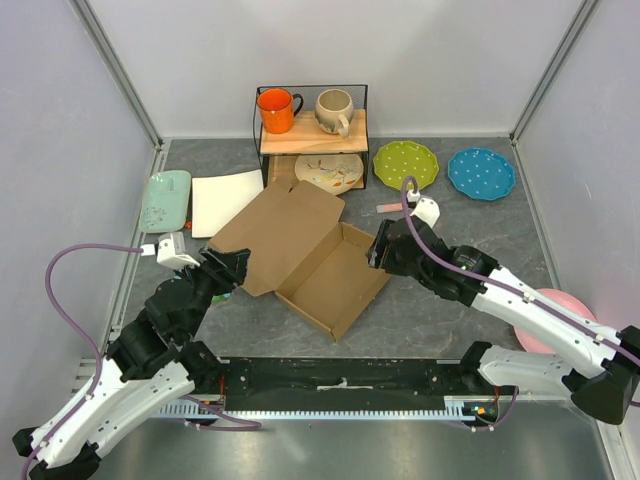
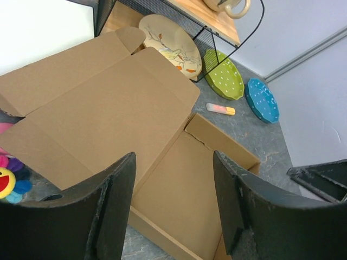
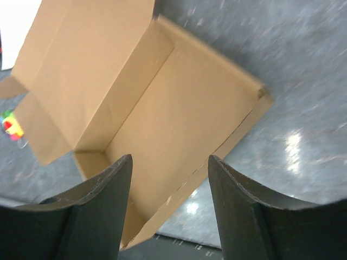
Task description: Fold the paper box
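Note:
The paper box (image 1: 335, 282) is brown cardboard and lies mid-table as a shallow tray with its walls standing. Its lid (image 1: 278, 228) is laid back flat toward the far left. My left gripper (image 1: 228, 268) hovers at the lid's near-left edge, open, and nothing sits between its fingers (image 2: 116, 203). In the left wrist view the tray floor (image 2: 181, 189) shows through the gap. My right gripper (image 1: 380, 250) is at the tray's far-right corner, open and empty. In the right wrist view, which is blurred, the box (image 3: 179, 108) lies below the fingertips (image 3: 114, 200).
A wire shelf holds an orange mug (image 1: 277, 108) and a beige mug (image 1: 334, 110). Around it lie a patterned plate (image 1: 329, 172), green plate (image 1: 405, 163), blue plate (image 1: 481, 172), white square plate (image 1: 226, 202), mint tray (image 1: 165, 198), pink plate (image 1: 560, 310) and a colourful toy (image 2: 8, 179).

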Robot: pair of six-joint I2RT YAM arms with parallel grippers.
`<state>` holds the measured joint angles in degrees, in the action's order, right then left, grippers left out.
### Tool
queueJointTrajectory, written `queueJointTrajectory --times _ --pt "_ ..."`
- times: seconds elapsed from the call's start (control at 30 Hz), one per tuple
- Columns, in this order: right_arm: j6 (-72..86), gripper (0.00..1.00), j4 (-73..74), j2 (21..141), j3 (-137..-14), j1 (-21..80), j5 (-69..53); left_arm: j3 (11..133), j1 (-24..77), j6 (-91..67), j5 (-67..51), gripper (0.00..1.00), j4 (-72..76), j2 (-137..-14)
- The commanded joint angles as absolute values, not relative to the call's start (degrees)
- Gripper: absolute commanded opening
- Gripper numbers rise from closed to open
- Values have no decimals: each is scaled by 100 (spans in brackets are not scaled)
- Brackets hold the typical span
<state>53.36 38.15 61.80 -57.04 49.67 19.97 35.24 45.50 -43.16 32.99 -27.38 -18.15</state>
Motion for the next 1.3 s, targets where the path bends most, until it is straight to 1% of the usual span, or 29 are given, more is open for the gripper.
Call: queueJointTrajectory --times 0.0,0.07,0.1,0.17,0.2,0.23,0.27,0.37,0.4,0.43,0.47,0.5,0.6,0.73,0.87,1.03,1.27 --pt "3782 65 3905 6275 -6135 4975 4020 3454 4562 -4236 3524 66 -2681 -1819" --pt "2732 65 2913 6284 -5934 4931 4332 3428 4562 -4263 3516 66 -2681 -1811" --pt "2490 68 2613 6415 -5907 4861 4420 3402 4562 -4263 3507 66 -2681 -1811" --pt "2077 71 2251 6696 -6124 4204 3984 3358 4570 -4280 3463 66 -2681 -1776" --pt "1979 73 2198 7054 -6196 3888 3738 3349 4562 -4298 3463 66 -2689 -1767" --pt "1917 74 2041 7240 -6240 3224 3196 3331 4570 -4315 3428 66 -2681 -1758" --pt "1864 74 1943 7425 -6319 2912 2938 3331 4570 -4333 3410 66 -2689 -1775" --pt "2134 73 1793 8225 -6564 2015 2068 3375 4570 -4316 3340 66 -2681 -1837" --pt "2571 74 1793 8653 -6635 1847 1848 3384 4570 -4307 3314 66 -2689 -1907" --pt "2836 74 1845 8866 -6723 1498 1663 3392 4570 -4307 3270 66 -2681 -1933" --pt "3065 74 1854 9060 -6863 1355 1261 3401 4570 -4333 3226 66 -2689 -1960" --pt "3267 72 1846 9383 -6925 1275 1196 3401 4570 -4333 3199 66 -2689 -1995" --pt "3567 72 1846 9842 -7180 1231 1362 3375 4570 -4368 3146 65 -2681 -2074" --pt "4505 73 1530 10177 -7146 1231 1292 3366 4570 -4421 3155 65 -2689 -2197" --pt "5052 74 1371 10450 -7189 1274 1247 3462 4570 -4464 3295 65 -2803 -2285" --pt "5238 77 1573 10836 -7453 1274 1573 3428 4562 -4719 3550 65 -2856 -2197" --pt "5475 77 1441 11249 -7567 1292 1617 3322 4570 -4781 3621 65 -2804 -2294"
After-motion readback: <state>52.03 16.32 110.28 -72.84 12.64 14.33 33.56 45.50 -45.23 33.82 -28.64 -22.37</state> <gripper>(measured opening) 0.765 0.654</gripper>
